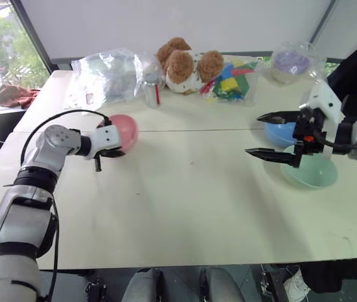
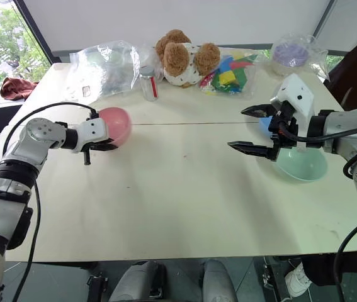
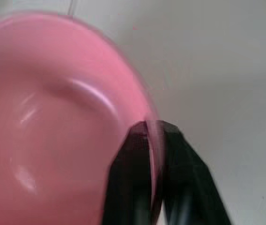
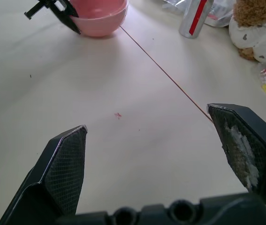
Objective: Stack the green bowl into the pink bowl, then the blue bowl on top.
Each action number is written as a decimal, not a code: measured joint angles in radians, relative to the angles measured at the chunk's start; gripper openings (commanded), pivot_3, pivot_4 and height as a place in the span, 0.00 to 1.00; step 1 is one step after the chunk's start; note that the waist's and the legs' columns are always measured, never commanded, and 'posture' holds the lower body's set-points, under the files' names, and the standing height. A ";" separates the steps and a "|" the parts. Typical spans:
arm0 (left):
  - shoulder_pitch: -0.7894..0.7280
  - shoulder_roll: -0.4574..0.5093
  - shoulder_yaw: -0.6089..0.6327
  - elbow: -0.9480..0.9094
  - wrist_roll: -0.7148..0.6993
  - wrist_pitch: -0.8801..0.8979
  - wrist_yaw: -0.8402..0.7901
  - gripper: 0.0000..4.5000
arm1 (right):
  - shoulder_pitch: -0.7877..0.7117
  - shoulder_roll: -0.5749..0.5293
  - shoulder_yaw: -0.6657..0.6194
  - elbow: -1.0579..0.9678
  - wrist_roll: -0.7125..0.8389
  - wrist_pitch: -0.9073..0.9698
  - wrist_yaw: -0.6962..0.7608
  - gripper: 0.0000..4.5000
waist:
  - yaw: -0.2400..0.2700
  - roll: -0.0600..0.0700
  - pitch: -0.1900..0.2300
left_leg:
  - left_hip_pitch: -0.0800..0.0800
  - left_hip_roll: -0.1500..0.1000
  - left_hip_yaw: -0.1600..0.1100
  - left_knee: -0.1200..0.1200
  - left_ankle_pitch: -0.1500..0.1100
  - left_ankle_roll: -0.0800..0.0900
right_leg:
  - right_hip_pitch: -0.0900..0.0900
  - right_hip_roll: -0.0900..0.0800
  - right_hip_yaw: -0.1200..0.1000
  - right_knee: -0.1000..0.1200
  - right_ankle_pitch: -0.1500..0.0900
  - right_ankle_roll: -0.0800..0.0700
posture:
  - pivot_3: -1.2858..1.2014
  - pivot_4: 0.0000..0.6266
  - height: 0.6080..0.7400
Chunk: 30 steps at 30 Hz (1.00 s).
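Three small plain plastic bowls, same size, on the pale counter (image 1: 184, 207). Pink bowl (image 1: 125, 131) sits on robot's left side w/ left gripper (image 3: 152, 140) pinching its rim: one finger inside, one outside, jaws pressed onto the wall. Blue bowl (image 1: 280, 132) and green bowl (image 1: 311, 171) sit on the right, just beside each other, green nearer the robot. Right gripper (image 1: 271, 134) hangs above them, jaws spread wide, nothing betw. them, well apart from pink bowl.
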 measured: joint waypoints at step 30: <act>-0.056 -0.298 -0.156 -0.256 -0.027 -0.021 -0.337 0.79 | 0.247 -0.059 -0.312 -0.182 0.239 0.216 -0.069 1.00 | -0.001 0.000 0.000 | 0.000 0.000 -0.002 0.001 0.000 0.001 | 0.001 0.001 0.001 0.001 0.000 0.000 | 0.52 0.24 1.00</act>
